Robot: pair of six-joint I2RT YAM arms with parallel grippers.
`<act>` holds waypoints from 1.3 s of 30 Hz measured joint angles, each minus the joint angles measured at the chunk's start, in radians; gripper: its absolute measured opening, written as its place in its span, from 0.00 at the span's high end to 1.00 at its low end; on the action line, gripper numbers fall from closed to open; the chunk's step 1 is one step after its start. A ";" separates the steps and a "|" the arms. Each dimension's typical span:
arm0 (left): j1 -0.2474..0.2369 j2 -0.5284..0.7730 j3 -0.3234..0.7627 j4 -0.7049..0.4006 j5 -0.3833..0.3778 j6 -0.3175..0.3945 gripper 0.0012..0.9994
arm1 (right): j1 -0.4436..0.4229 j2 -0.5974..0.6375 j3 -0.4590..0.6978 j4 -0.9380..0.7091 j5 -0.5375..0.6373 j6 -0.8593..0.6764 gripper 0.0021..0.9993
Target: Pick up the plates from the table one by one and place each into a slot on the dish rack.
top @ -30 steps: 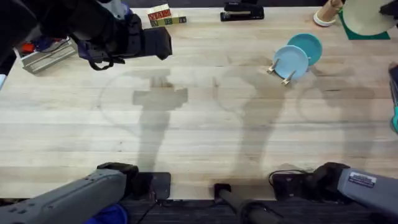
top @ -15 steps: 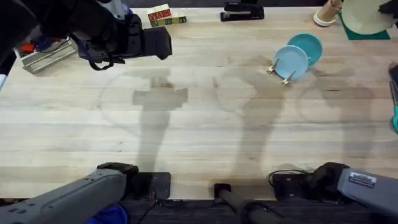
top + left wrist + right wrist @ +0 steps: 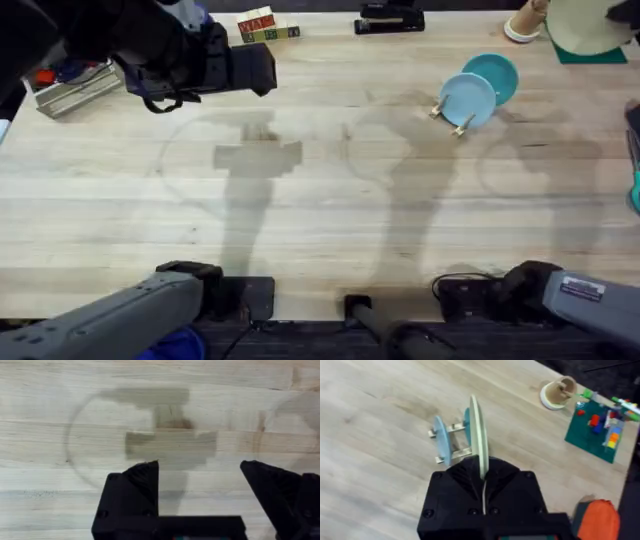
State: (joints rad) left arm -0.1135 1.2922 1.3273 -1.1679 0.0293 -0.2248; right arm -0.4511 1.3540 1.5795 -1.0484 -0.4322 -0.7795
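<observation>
Across the whole overhead view the pale plank worktop (image 3: 320, 210) looks the same as half a second and a second ago, nothing on it has shifted. Left arm is hanging over the far left of the worktop exactly where it was, and its gripper (image 3: 200, 495) has the black fingers spread wide with only bare wood and its own shadow between them.

Far right, the dish rack (image 3: 452, 112) sits where it did, with a light blue plate (image 3: 468, 99) and a teal plate (image 3: 491, 77) standing on edge in its slots, teal one on the farther side. No change there either.

The cream-yellow plate (image 3: 479, 435) is the one in play: the right gripper (image 3: 483, 477) is clamped on its edge, holding it upright up above the worktop, with the rack beyond it in the right wrist view. In the overhead it's that pale disc (image 3: 592, 25) at the far right corner, barely drifted from the earlier frames.
</observation>
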 joint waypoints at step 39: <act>0.000 0.000 0.000 0.000 0.000 0.000 0.01 | 0.001 0.184 0.002 -0.041 0.028 -0.174 0.97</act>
State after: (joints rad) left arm -0.1135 1.2922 1.3273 -1.1677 0.0296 -0.2246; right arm -0.4504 1.5384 1.5814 -1.0897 -0.4042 -0.9540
